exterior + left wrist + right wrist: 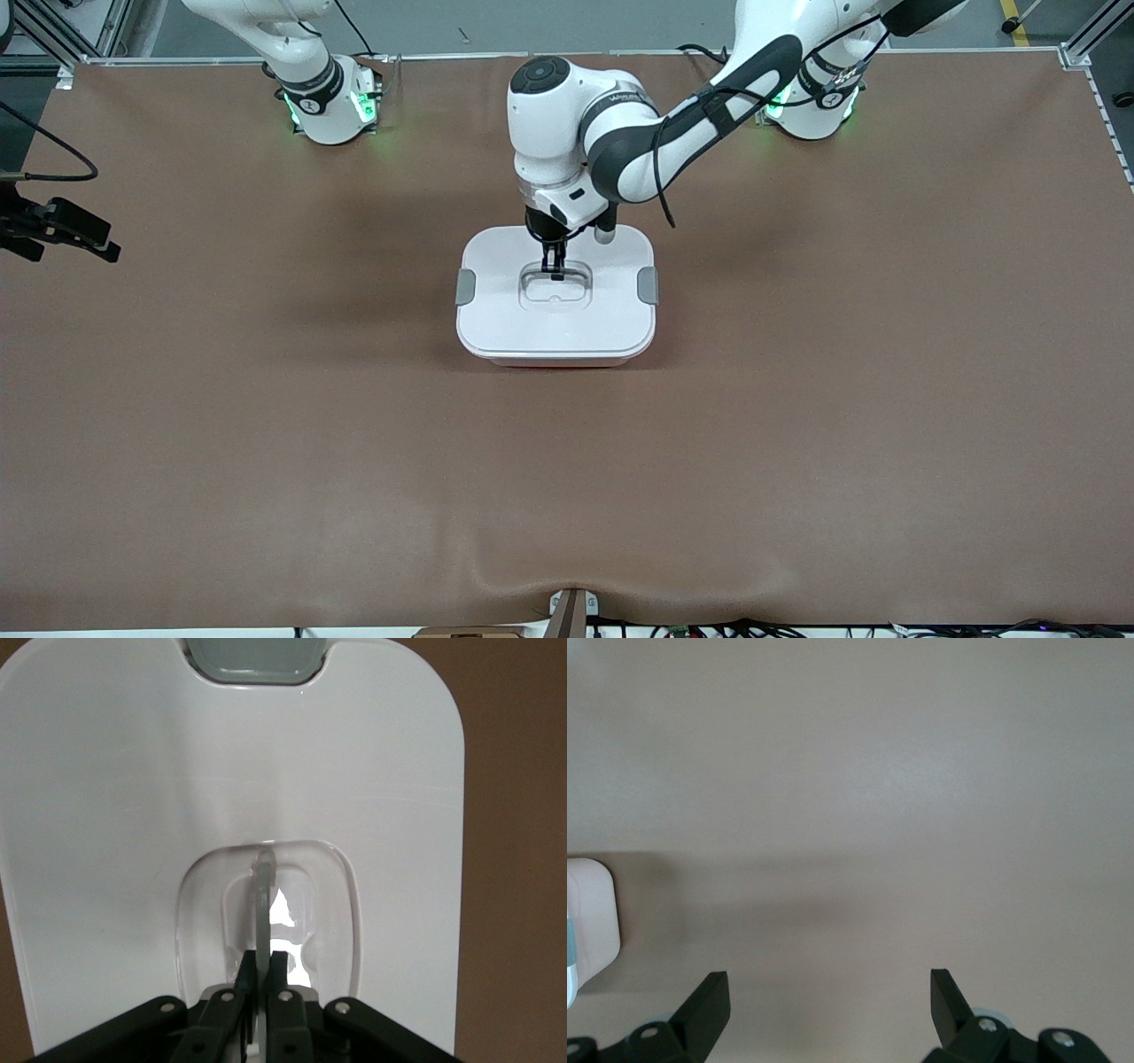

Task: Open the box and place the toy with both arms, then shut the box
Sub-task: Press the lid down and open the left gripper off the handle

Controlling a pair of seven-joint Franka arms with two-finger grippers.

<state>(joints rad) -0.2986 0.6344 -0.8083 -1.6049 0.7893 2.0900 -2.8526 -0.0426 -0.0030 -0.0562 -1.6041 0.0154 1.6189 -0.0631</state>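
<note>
The box [611, 341] stands mid-table, a pink tub under a white lid [496, 328] with grey side clips [465, 286]. My left gripper [555, 268] reaches down into the lid's recessed centre and is shut on the clear handle [576, 288]. The left wrist view shows its fingers [252, 973] pinching the thin clear handle [266, 895] over the white lid [133, 815]. My right gripper [828, 992] is open and empty over bare table toward the right arm's end; a corner of the box [589, 912] shows at the edge of the right wrist view. The toy is not in view.
The brown table mat [266, 425] spreads wide around the box. The two arm bases [328, 106] stand along the table's edge farthest from the front camera. A dark gripper-like part [62, 230] hangs over the right arm's end of the table.
</note>
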